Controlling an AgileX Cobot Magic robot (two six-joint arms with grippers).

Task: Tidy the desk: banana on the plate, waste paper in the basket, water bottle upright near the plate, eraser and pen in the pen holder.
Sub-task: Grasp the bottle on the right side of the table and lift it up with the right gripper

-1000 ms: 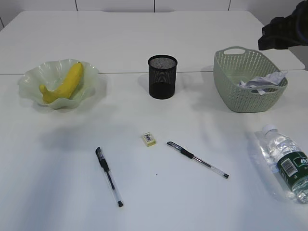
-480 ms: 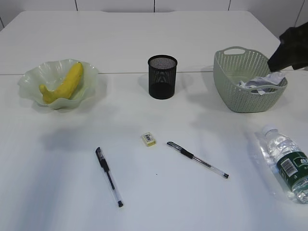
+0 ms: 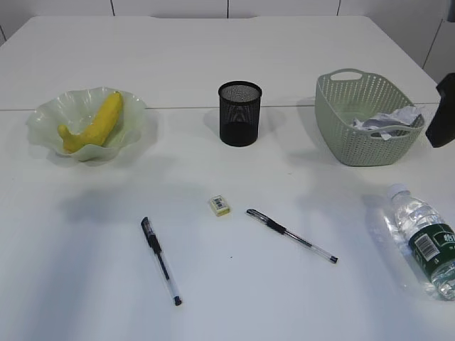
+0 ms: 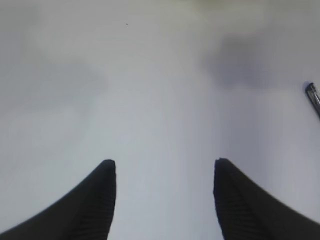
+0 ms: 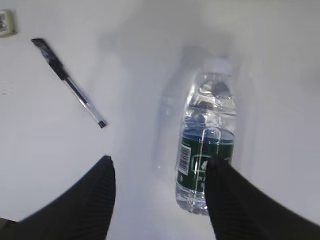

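The yellow banana (image 3: 96, 121) lies on the pale green plate (image 3: 43, 117). Crumpled waste paper (image 3: 387, 121) sits in the green basket (image 3: 362, 145). At the right front the water bottle (image 3: 425, 238) lies on its side. A small eraser (image 3: 220, 205) and two pens (image 3: 161, 260) (image 3: 291, 236) lie in front of the black mesh pen holder (image 3: 239, 114). My right gripper (image 5: 160, 167) hovers open above the table, with the water bottle (image 5: 207, 155) under its right finger and nothing held. My left gripper (image 4: 164, 167) is open over bare table.
Part of my right arm (image 3: 442, 114) shows as a dark shape at the right edge beside the basket. A pen (image 5: 67, 82) and the eraser (image 5: 6, 22) lie left of the bottle. A pen end (image 4: 313, 97) shows at the right edge.
My right arm has moved from the top right corner down the right edge, to beside the basket. Nothing on the table has moved.
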